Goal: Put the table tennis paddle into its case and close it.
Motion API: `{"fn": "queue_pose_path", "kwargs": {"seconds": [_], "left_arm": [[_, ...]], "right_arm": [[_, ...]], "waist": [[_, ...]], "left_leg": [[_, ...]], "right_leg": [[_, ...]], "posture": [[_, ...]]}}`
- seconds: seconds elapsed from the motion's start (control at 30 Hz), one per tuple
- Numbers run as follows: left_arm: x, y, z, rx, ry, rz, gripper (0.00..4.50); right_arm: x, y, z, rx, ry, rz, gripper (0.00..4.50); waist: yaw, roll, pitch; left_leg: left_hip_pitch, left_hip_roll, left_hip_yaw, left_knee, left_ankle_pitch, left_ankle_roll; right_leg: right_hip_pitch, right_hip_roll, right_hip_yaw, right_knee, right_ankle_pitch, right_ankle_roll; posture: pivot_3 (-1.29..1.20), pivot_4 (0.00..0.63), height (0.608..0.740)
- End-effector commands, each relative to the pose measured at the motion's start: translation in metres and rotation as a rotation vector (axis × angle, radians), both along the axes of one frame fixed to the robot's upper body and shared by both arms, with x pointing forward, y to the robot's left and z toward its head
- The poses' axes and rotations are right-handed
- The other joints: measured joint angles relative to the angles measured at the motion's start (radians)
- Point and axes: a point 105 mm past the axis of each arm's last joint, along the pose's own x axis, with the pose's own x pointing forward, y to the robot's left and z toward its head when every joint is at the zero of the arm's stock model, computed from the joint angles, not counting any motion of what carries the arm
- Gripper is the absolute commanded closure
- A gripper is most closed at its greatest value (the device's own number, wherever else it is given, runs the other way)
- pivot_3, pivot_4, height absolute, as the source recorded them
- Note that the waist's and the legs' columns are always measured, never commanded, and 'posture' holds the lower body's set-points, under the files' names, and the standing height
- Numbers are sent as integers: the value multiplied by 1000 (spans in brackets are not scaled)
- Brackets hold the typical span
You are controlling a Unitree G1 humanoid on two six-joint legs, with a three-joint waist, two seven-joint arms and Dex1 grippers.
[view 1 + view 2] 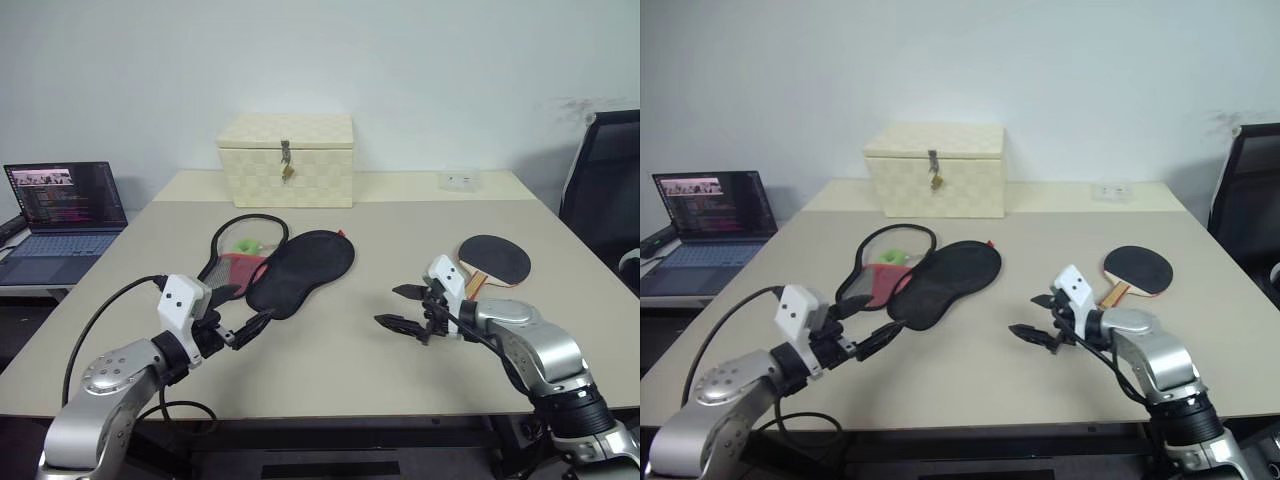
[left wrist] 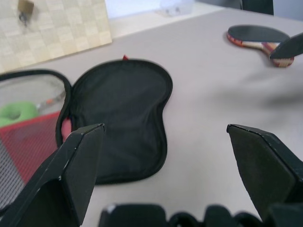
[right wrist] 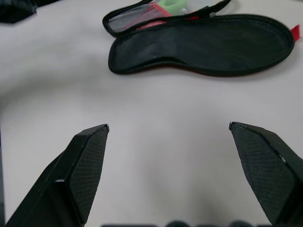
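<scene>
While both our jaws stand wide and empty, the case (image 1: pixel 298 268) lies unzipped mid-worktop; the table tennis paddle (image 1: pixel 494 259) waits near the right edge, so our right gripper (image 1: pixel 411 308) should fetch it.

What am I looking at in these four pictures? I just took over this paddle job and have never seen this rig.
A two-armed humanoid robot. Two pictures come from its head, looking down over the table. The other two come from cameras on its wrists, looking out between each gripper's black fingers.

The left gripper and the right gripper both hang open above the table, holding nothing.

On the table lie the case, unzipped and spread flat, and the table tennis paddle, off to the robot's right. A cream woven box stands at the back. A laptop sits on a side desk.
</scene>
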Motion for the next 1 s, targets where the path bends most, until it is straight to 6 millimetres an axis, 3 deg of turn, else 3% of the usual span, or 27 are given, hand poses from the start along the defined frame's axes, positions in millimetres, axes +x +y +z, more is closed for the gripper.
{"fn": "queue_pose_path", "kwargs": {"seconds": [0.03, 0.2, 0.37, 0.53, 0.7, 0.83, 0.97, 1.0], "left_arm": [[0, 9, 19, 22, -44, -31, 0], [9, 30, 17, 79, -34, 5, 0], [21, 33, 13, 115, -43, 8, 0], [33, 22, -7, 176, 8, -75, 0], [47, 6, -12, 181, 30, -178, 0], [68, -10, -27, 281, 45, -264, 954], [75, -24, -37, 325, 59, -354, 2450], [76, -25, -40, 341, 63, -367, 2450]], "right_arm": [[12, 15, 11, 39, 21, -54, 19], [41, 47, 6, 69, 74, -185, 19], [57, 68, 2, 70, 73, -259, 19], [33, 68, 15, 95, 45, -103, 19], [-2, 55, 26, 79, 20, 53, 19], [-31, 30, 33, 37, -3, 118, 0], [-36, 20, 34, 23, -7, 86, 0], [-36, 19, 34, 23, -7, 76, 0]], "waist": [[0, 0, 0], [-1, 0, 0], [2, 0, 0], [6, 1, 0], [2, 1, 0], [4, 1, 1], [-4, 1, 1], [-7, 1, 1]], "left_leg": [[0, 0, 0, 0, 0, 0], [1, 0, 1, 0, 0, 0], [-1, 0, 0, -2, 0, 0], [-4, -3, -2, -1, 0, 0], [-4, -2, -2, -1, 0, 0], [-4, -2, -3, -1, 0, 0], [-4, -3, -1, 0, 0, 0], [-4, -3, -1, 0, 0, 0]], "right_leg": [[0, 0, 0, 0, 0, 0], [0, 0, 0, 0, 0, 0], [-2, 0, -1, 0, 0, -1], [-3, -2, -2, -1, 0, 0], [-3, -1, -3, 0, 0, 0], [-3, 0, -4, 0, 0, 0], [-3, 1, -2, 0, 0, 0], [-3, 0, -2, 0, 0, 0]], "posture": [[0, 150, 740], [0, 150, 740], [0, 150, 740], [0, 150, 740], [0, 150, 740], [0, 150, 740], [0, 150, 740], [0, 150, 740]]}}
